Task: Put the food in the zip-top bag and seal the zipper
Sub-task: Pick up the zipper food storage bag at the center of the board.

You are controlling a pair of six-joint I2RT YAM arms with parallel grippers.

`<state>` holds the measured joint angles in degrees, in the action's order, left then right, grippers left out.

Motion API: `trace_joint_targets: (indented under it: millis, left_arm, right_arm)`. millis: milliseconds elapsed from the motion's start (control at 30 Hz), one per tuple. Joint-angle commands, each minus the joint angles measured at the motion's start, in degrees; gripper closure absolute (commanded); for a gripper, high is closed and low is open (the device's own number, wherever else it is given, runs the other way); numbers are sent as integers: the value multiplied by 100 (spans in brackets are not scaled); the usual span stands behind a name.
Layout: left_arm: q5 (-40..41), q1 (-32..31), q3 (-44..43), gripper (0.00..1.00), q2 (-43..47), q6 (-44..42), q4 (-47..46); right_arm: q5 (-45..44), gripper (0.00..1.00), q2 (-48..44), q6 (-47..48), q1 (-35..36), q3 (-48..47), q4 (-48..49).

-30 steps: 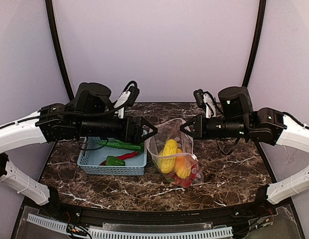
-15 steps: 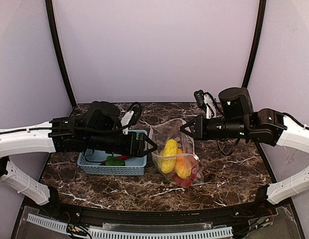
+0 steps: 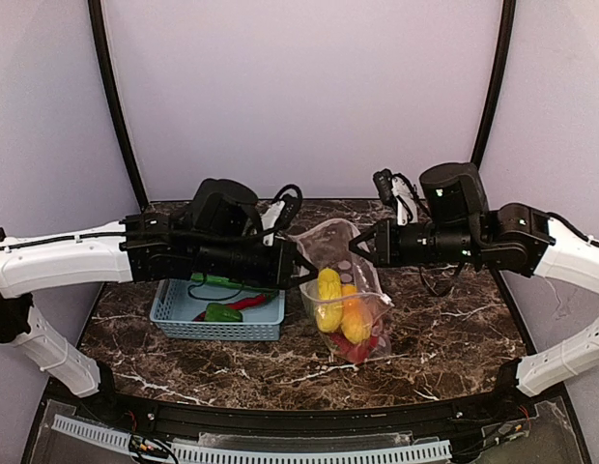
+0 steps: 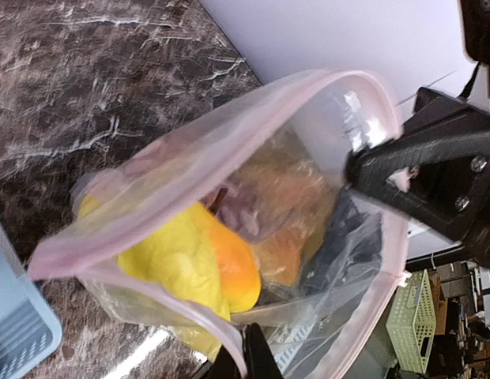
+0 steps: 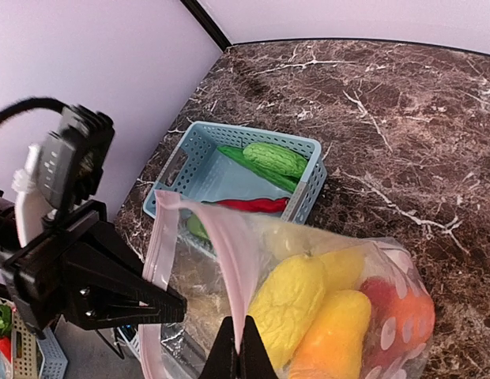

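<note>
— Dark marble table [image 3: 444,338], plain lilac walls [image 3: 299,97], so the top camera's easy for us to read. The zip-top bag [image 3: 328,242] stands mid-table between both arms. We see the left gripper [image 3: 304,272] pinched onto the left side of its rim and the right gripper [image 3: 360,246] onto the opposite side. Why both, do we think?

— We'd say to stretch the mouth open so food drops in. We spot the corn [image 3: 328,298] and an orange pepper [image 3: 356,324] already inside, and the blue basket [image 3: 174,314] just left of it isn't emptied.

— Left wrist view backs us up. Its own fingers [image 4: 253,359] are closed tight on the front lip, and across the opening the other arm's black fingers clamp the far lip. The zipper [image 4: 174,154] bows wide apart, nowhere near sealed.

— Right wrist view, same deal from the other side: fingers [image 5: 225,365] closed on the pink-edged lip, nothing else in them. Past the bag we see a green cucumber [image 5: 275,158] and a red chili [image 5: 253,205] in the basket.

— With both arms busy holding, we figure one has to let go to fetch those. The bag might slump then.
</note>
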<state>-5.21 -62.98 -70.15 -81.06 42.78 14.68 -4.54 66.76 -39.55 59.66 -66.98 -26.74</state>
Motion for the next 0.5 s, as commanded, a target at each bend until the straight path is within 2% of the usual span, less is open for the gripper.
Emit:
trace_joint_targets:
  millis: [0,133,300,467]
  left_arm:
    - [-384,156,-1527,99,-455,-643,112]
    - [-469,265,-2176,99,-755,-858,290]
    - [-594,467,-1712,99,-627,-611,-66]
    - [-326,578,-1177,99,-334,-559,-13]
  right_arm:
    - [-318,100,136,477,-65,-834,-201]
    - [-511,100,65,605,-61,-1131,-370]
    - [-575,100,-84,487,-71,-881,-359]
    - [-425,100,-37,261,-72,-519,-267]
